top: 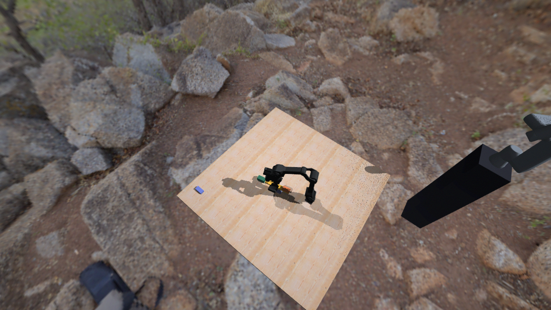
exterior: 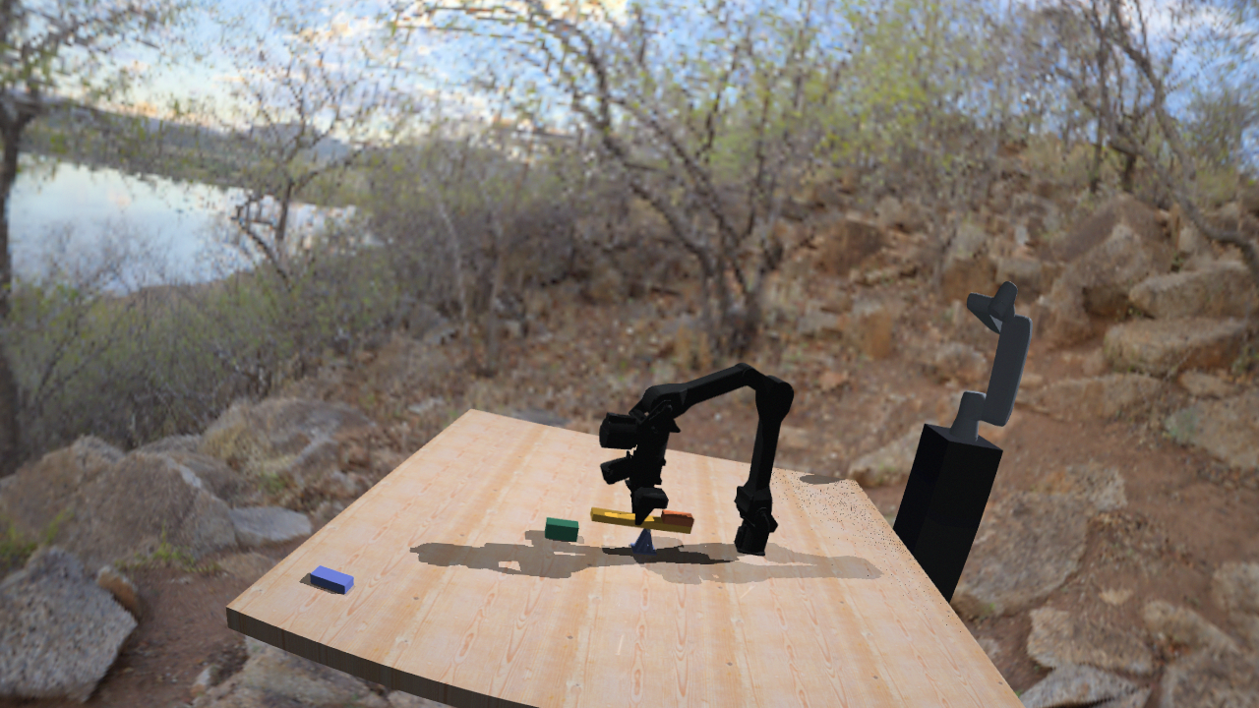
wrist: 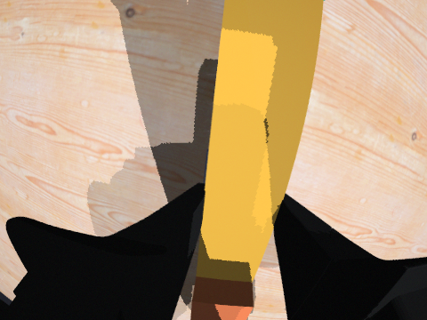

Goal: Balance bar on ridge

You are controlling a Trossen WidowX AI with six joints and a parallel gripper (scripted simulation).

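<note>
The yellow bar (exterior: pixel 611 516) (wrist: pixel 245 156) is held clear of the table, close to level, over the ridge. An orange block (top: pixel 286 188) (exterior: pixel 677 517) (wrist: pixel 233 312) sits on top of the bar's end nearer the arm's base. My gripper (exterior: pixel 643 515) (wrist: pixel 241 197) is shut on the bar around its middle, one finger on each side. The dark blue ridge (exterior: pixel 643 542) stands on the table under the bar's middle. Its top is right at the bar's underside; I cannot tell if they touch. The wrist view hides nearly all of the ridge.
A green block (top: pixel 261 178) (exterior: pixel 562 529) lies on the table (top: pixel 246 227) (exterior: pixel 457 616) just beyond the bar's free end. A blue block (top: pixel 199 189) (exterior: pixel 331 579) lies near the table's front left corner. A black pedestal (top: pixel 454 188) (exterior: pixel 948 505) with a grey arm stands off the table.
</note>
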